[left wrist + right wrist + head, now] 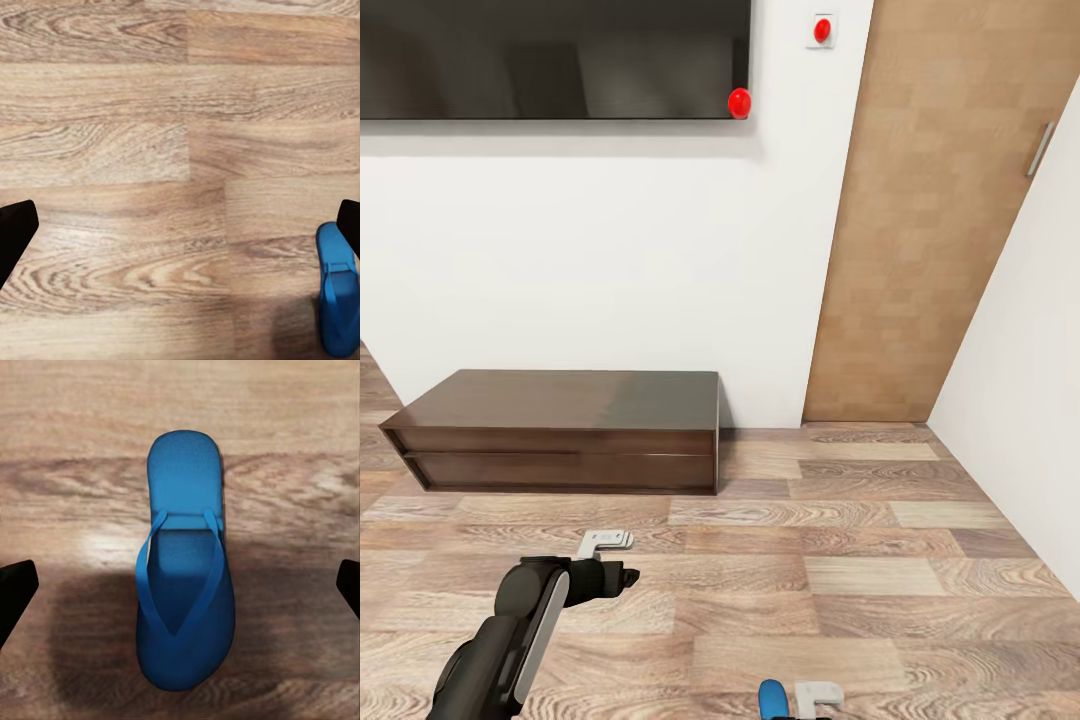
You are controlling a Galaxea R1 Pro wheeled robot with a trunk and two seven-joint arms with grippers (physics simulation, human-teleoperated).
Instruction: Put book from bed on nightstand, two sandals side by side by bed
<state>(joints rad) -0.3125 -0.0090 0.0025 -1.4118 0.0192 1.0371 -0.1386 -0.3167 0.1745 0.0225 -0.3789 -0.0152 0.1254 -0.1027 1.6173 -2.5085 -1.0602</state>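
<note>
Hanging over bare floor, the left gripper (pixel 180 232) is recorded with its two dark fingertips (pixel 15 232) far apart at opposite edges of the left wrist frame; it is released and nothing lies between them. At the lower right of that frame, just beside the far fingertip, part of a blue sandal (pixel 339 296) is seen flat on the wood-plank floor (pixel 150 112).

The right gripper (pixel 180 592) is likewise noted as spread wide, its dark fingertips at the left and right edges of the right wrist frame. Between them, apart from both, the sandal (pixel 184 570) lies sole down on the planks, strap uppermost, its long axis running up and down the centre of the frame. No contact with either finger is seen.

From the head camera, the left arm (pixel 510 640) is seen at lower left, bent, with its grey gripper (pixel 605 543) extended over the floor. At the bottom edge, right of centre, a sliver of the blue sandal (pixel 772 700) is logged just beside a grey part of the right gripper (pixel 818 697).

Further out, a long low dark TV cabinet (pixel 560 430) stands against the white wall (pixel 610 250) at centre left. A dark wall-mounted screen (pixel 550 55) occupies the upper left, with a red marker (pixel 739 102) at its lower right corner. A second red marker (pixel 821 30) on a small white plate is noted to its right. A wooden door (pixel 930 220) with a metal handle (pixel 1040 150) fills the upper right.
</note>
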